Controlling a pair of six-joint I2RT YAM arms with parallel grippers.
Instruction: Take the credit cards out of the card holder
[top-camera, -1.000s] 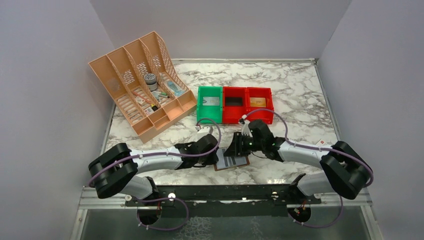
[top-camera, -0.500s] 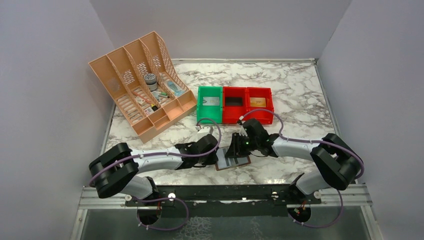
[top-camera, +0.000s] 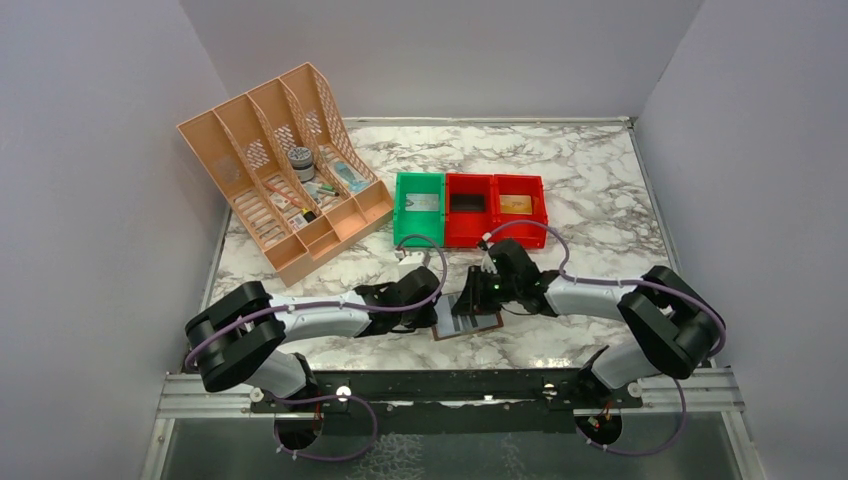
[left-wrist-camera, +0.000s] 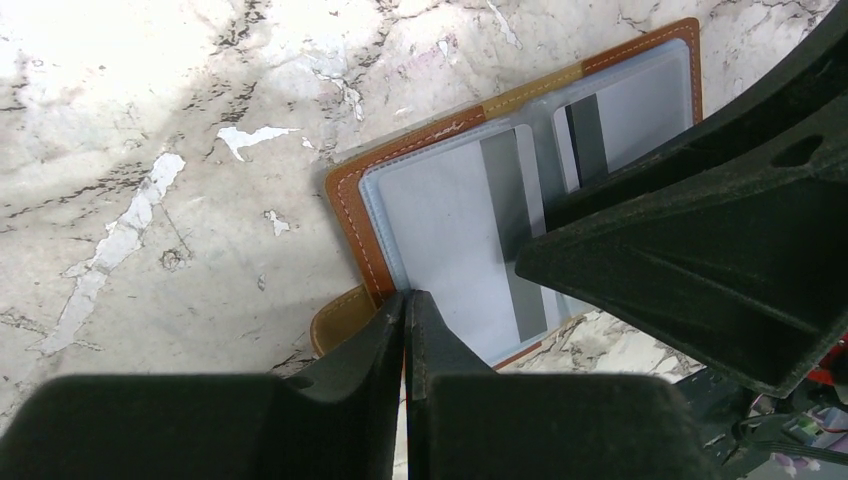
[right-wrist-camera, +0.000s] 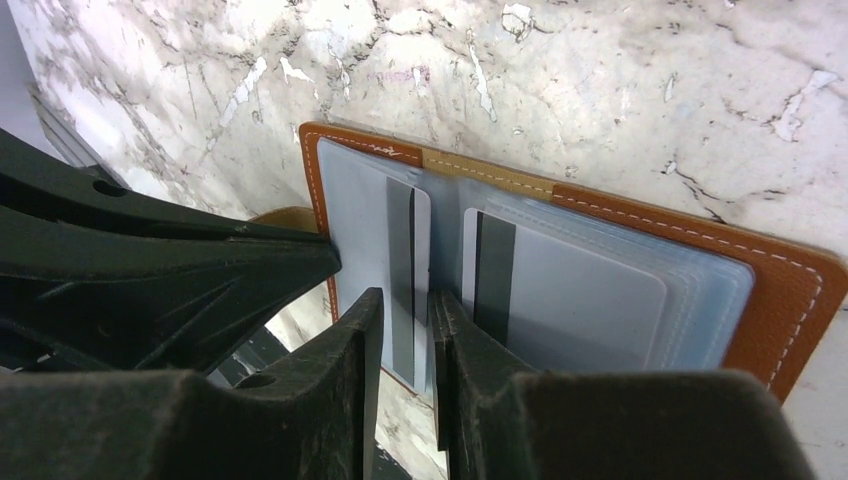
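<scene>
- The marble table (top-camera: 600, 180) is carrying the work. The card holder (right-wrist-camera: 780, 310) is lying open and flat on it near the front edge, between the two arms, lining side up.
- The left gripper (left-wrist-camera: 407, 298) is sitting at the holder's edge on its own side, beside the snap tab (left-wrist-camera: 338, 322), with the jaws drawn almost together. It appears to be pinching that edge, though the contact is not showing plainly.
- The right gripper (right-wrist-camera: 406, 296) is standing over the holder's inner face with the jaws a narrow gap apart. It is straddling the dark band of one card and is not visibly clamping anything.
- The credit cards (right-wrist-camera: 580, 300) are sitting inside the clear sleeves (right-wrist-camera: 350, 210), one on each side of the fold. None is lying out on the table.
- Step in hand, as judged: one gripper is steadying the holder while the other is lining up on the first card. No card is out yet.
- Next move, as judged: the right jaws are needing a hold on the card edge alone, not the sleeve. A pull along the sleeve opening is then required while the left side is restraining the holder. A sleeve caught with the card is likely to drag the whole holder.
</scene>
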